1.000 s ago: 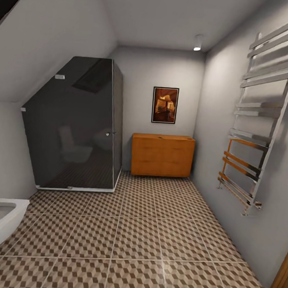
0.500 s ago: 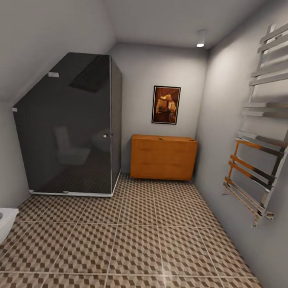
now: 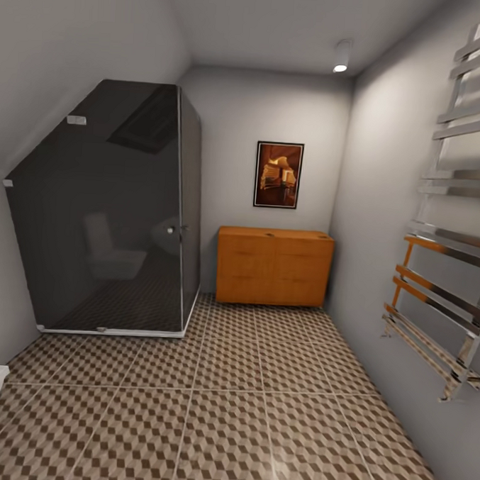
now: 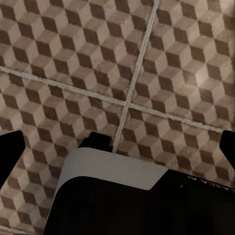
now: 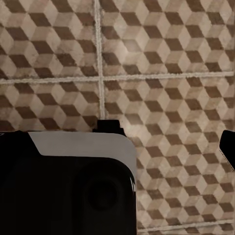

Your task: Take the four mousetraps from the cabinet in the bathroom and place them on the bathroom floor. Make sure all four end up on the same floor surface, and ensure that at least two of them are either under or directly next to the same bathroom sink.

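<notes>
Head view: the cabinet (image 3: 274,267) stands against the far wall in the right corner of the tiled floor (image 3: 258,404), beside a dark glass shower (image 3: 114,211) and below a framed picture (image 3: 278,175). A tiny dark speck sits on the cabinet's top; too small to tell whether it is a mousetrap. A chrome towel rail (image 3: 449,253) hangs on the right wall. Wrist views: each camera faces floor tiles (image 4: 147,73); both grippers are open.
</notes>
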`<state>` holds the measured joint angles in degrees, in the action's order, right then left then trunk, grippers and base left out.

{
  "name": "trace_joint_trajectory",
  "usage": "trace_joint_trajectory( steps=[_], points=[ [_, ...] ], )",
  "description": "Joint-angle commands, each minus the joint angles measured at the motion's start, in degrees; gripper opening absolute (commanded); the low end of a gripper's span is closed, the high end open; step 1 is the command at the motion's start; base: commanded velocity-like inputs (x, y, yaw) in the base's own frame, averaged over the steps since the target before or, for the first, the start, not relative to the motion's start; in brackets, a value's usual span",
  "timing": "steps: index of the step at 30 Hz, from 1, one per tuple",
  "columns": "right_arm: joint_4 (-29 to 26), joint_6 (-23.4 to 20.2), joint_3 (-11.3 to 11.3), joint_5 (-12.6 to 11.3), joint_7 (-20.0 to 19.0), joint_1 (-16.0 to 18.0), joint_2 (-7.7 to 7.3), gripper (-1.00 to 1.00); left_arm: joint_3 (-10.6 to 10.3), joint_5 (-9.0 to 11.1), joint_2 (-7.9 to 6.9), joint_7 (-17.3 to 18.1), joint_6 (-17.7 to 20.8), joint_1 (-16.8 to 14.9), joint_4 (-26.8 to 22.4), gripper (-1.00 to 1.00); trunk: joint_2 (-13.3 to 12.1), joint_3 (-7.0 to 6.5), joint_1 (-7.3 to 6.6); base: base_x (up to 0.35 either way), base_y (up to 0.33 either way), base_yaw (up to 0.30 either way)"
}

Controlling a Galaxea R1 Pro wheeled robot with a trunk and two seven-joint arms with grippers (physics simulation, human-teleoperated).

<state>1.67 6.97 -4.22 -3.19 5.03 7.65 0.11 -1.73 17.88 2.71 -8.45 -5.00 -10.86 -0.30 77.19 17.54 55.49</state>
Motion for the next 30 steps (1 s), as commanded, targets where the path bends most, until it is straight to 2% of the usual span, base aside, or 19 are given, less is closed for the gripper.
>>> trace_joint_trajectory(
  steps=[1,9,25,30],
  points=[
    [0.2,0.3,-0.4,-0.3,0.1,0.1,0.00,1.00,-0.2,0.3,0.02,-0.2,-0.2,0.0,0.0,1.00,0.0,0.07,0.04,0.327,0.000,0.000],
    [0.2,0.3,-0.3,-0.4,-0.1,0.1,-0.20,1.00,-0.2,0.3,0.02,-0.2,-0.2,0.0,0.0,1.00,0.0,0.07,0.04,0.327,0.000,-0.031],
    [0.2,0.3,-0.2,-0.5,-0.1,0.1,-0.21,1.00,-0.2,0.3,0.09,-0.2,-0.2,0.0,0.0,1.00,0.0,0.07,0.04,0.327,0.000,-0.234],
    [0.2,0.3,-0.2,-0.5,-0.1,0.1,-0.20,1.00,-0.2,0.3,0.10,-0.2,-0.2,0.0,0.0,1.00,0.0,0.07,0.04,0.327,0.000,-0.137]
  ],
)
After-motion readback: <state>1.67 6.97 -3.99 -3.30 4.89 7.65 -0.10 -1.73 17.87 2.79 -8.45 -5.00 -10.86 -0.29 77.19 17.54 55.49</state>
